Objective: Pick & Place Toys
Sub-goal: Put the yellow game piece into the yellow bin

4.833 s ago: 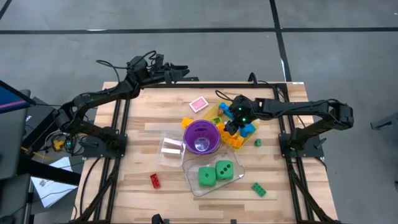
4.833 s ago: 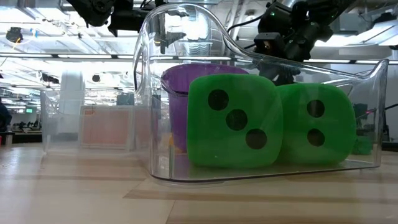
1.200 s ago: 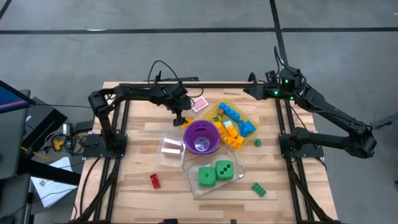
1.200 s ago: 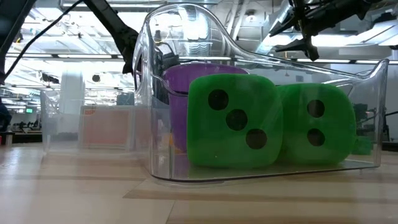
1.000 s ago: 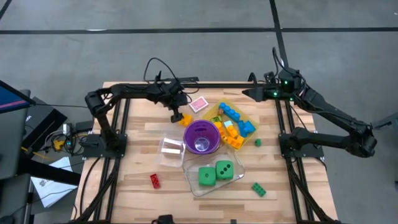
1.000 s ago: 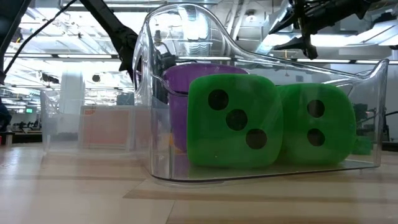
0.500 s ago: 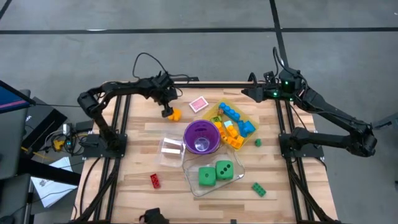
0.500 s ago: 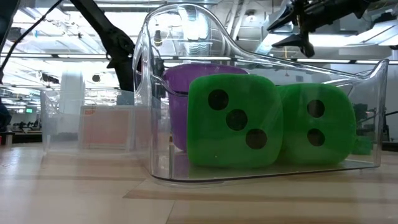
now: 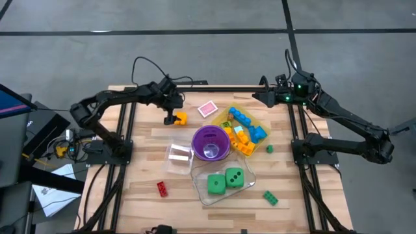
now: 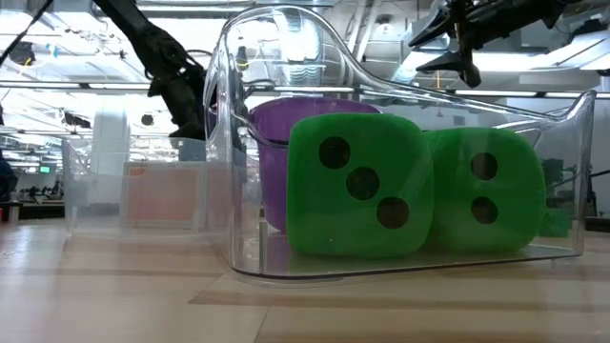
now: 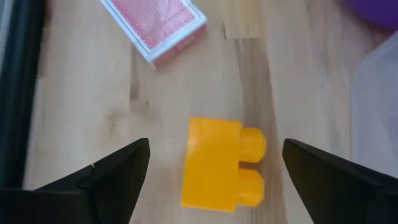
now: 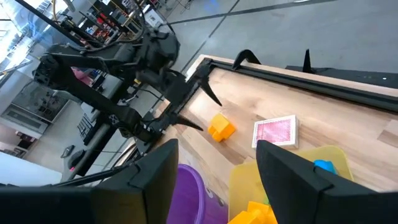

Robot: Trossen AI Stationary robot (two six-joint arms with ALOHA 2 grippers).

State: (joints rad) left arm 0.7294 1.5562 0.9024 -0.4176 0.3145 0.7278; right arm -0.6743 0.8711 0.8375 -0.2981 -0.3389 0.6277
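Retreating — orange brick [image 11: 222, 163] released — jaws apart

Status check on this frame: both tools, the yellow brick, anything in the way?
Left tool open, beside yellow brick, not gripping. Right tool open, empty, parked at far right corner. Brick loose on table; pink card nearby, not blocking.

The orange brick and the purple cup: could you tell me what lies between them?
Only bare wood. In the high view the orange brick lies apart from the purple cup, with nothing but table between; the pink card sits off that line.
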